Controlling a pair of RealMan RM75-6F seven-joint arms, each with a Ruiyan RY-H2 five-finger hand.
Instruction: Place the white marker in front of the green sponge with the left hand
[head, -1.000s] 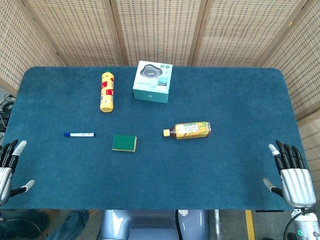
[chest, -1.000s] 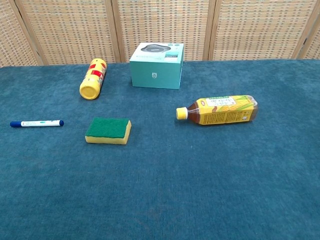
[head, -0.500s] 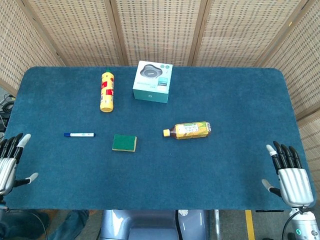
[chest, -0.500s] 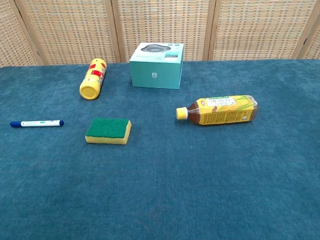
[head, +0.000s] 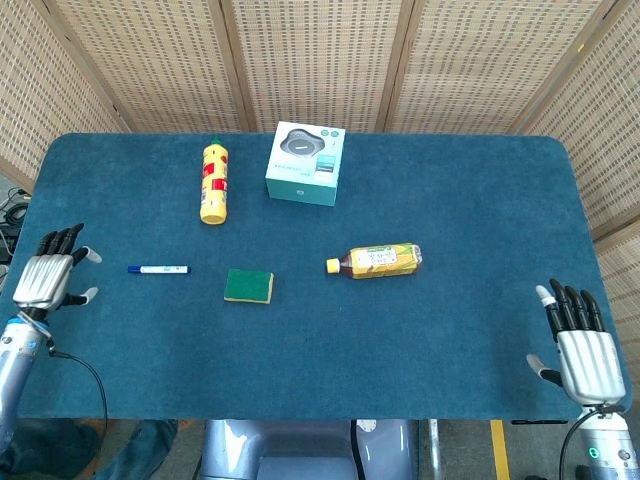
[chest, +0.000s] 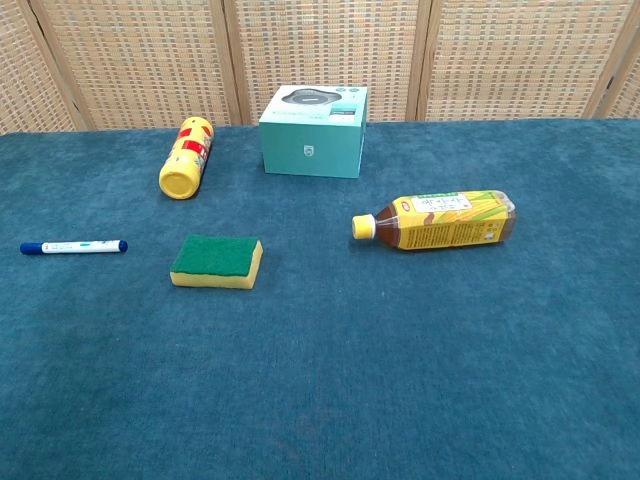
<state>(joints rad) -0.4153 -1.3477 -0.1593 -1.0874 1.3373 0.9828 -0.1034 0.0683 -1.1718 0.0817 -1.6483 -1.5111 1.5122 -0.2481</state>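
White marker (head: 158, 269), blue-capped at both ends, lies flat on the blue table cloth (head: 450, 210), left of the green sponge (head: 249, 285) and apart from it, as I watch from right at the table. My left hand (head: 48, 280) hovers at the table's left edge, fingers spread and holding nothing, just to the left of the marker and not touching it. My right hand (head: 581, 345) sits at the near right corner, fingers extended and apart, likewise empty. Beyond the sponge, a yellow bottle with a red label (head: 213, 181) lies on its side, and beside it to the right stands a teal box (head: 305, 163) with a dark round device pictured on top. A tea bottle with a yellow cap (head: 374, 260) lies on its side right of the sponge, cap toward it. Neither hand shows in the chest view. Woven wicker screens (head: 320, 60) stand behind the table.
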